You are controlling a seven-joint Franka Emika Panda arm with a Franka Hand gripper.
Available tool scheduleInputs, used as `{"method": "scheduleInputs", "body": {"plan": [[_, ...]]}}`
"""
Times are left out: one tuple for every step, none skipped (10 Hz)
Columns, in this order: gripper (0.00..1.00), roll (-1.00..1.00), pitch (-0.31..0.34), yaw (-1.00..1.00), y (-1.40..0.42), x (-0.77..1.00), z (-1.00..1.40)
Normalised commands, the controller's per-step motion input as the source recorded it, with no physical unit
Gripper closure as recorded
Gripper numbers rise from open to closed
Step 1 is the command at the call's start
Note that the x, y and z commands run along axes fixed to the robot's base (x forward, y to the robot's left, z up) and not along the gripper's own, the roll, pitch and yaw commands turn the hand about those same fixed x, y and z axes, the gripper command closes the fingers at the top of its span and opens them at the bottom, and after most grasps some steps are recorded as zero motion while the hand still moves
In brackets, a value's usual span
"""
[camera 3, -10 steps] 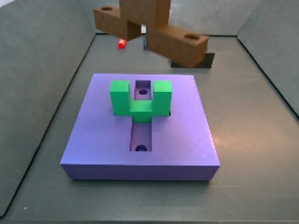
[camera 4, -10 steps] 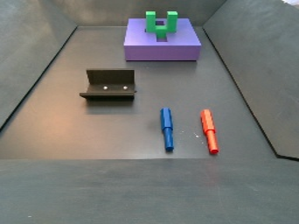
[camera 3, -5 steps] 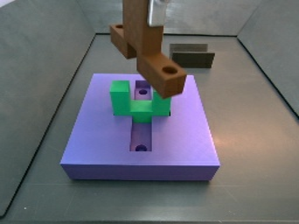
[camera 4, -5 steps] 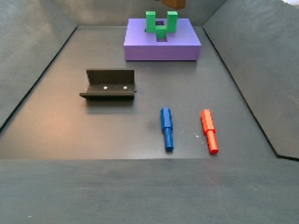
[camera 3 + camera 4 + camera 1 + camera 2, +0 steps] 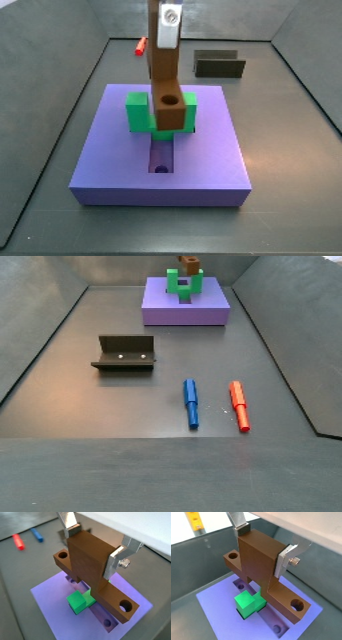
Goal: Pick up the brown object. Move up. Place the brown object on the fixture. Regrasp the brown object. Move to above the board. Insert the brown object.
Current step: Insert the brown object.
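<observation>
Clamped between our gripper's (image 5: 93,549) flat silver fingers (image 5: 286,556) is the small reddish-brown blocky piece (image 5: 166,85), jaws closed on its wide upper part. We see the brown object hanging above the large purple slab (image 5: 114,160), right over the green U-shaped block (image 5: 139,112). Its long bar now lies level in a side view, one hole end facing the camera. Half a second ago it hung tilted, crosswise to the groove; since then it has turned and dropped toward the block. It does not touch the board. The dark olive-grey fixture (image 5: 124,353) sits well apart, near blue (image 5: 190,401) and red (image 5: 239,405) markers.
</observation>
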Motion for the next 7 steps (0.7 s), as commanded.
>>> {"method": "scheduleInputs", "body": {"plan": [[1.0, -0.02, -0.077, -0.65, -0.06, -0.17, -0.23], [1.0, 0.0, 0.0, -0.22, 0.0, -0.06, -0.2], [1.0, 0.06, -0.08, -0.11, 0.0, -0.06, -0.24], [1.0, 0.09, -0.234, 0.0, 0.0, -0.09, -0.2], [1.0, 0.06, -0.239, 0.0, -0.01, 0.0, -0.14], [1.0, 0.05, -0.171, 0.04, -0.05, 0.07, -0.11], [1.0, 0.06, -0.116, 0.0, -0.06, 0.13, -0.17]]}}
